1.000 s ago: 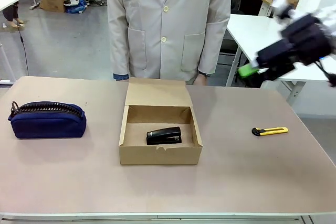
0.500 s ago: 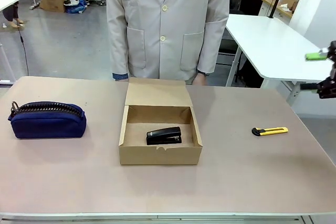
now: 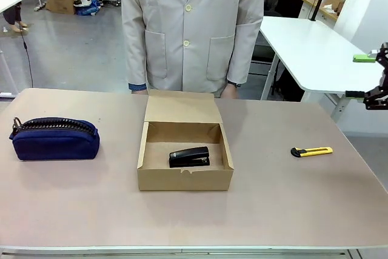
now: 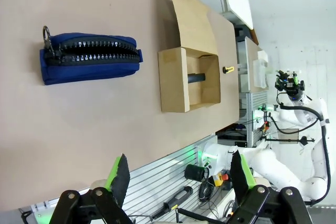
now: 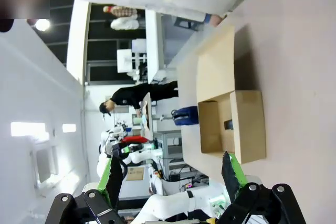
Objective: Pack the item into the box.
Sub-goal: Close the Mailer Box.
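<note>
I see the stapler (image 3: 189,156) lying inside the open box (image 3: 185,180). Left gripper (image 4: 177,174) and right gripper (image 5: 170,174) both gape wide, empty; the right one seemingly hangs out past the table (image 3: 285,210).

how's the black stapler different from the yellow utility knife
The stapler is glossy black; the utility knife is yellow with a black end. The stapler lies inside the open cardboard box; the utility knife lies on the bare table to the box's right in the front view. The stapler looks thicker, the utility knife slimmer. Both are elongated and lie roughly crosswise.
</note>
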Robot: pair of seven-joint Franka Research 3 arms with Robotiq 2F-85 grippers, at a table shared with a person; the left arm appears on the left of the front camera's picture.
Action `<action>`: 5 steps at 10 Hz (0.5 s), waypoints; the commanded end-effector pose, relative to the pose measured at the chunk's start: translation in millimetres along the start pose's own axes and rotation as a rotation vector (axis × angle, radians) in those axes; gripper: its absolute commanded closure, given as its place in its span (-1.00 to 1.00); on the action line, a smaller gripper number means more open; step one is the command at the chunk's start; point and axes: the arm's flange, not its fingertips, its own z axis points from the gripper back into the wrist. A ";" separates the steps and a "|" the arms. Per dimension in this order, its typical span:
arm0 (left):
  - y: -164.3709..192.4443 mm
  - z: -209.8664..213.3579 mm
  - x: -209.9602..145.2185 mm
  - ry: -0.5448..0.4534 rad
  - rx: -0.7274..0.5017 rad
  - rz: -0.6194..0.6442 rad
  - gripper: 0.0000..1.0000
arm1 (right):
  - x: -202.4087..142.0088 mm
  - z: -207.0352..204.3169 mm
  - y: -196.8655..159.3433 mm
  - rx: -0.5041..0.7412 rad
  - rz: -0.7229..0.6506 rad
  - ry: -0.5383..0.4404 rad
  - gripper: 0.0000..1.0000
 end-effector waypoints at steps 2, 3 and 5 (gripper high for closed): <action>-0.3 -0.9 0.3 -0.008 -0.021 -0.016 -1.00 | -2.5 7.2 0.4 -0.006 0.007 0.015 -1.00; -0.3 -0.9 0.3 -0.008 -0.021 -0.016 -1.00 | -2.5 7.2 0.4 -0.006 0.007 0.015 -1.00; -0.3 -0.9 0.3 -0.008 -0.021 -0.016 -1.00 | -2.5 7.2 0.4 -0.006 0.007 0.015 -1.00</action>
